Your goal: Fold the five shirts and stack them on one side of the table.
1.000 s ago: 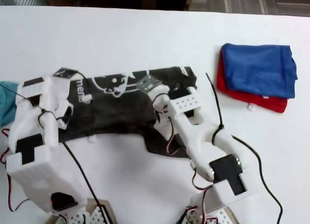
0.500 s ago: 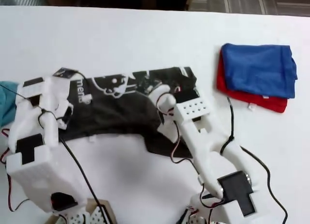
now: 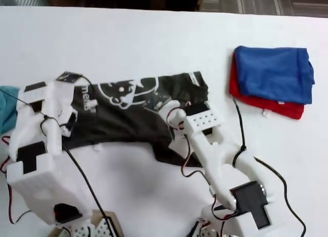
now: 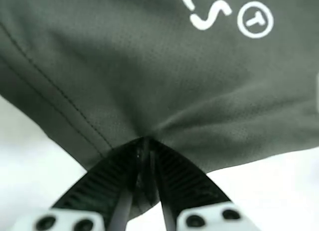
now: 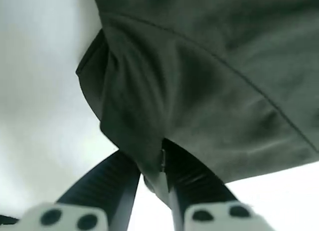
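Note:
A black shirt with white print lies spread across the middle of the table. My left gripper is shut on its hem at the shirt's left end, where the left arm stands over it. My right gripper is shut on a bunched fold of the black shirt near its right end, under the right arm's white head. A folded blue shirt rests on a folded red shirt at the table's right side.
A teal cloth pokes in at the left edge, behind the left arm. The white table is bare beyond the black shirt. Cables trail from both arm bases at the front.
The right arm has pulled back toward the front and right, while the shirt's right end has stayed in place. More of the white print now shows. The left arm has kept still.

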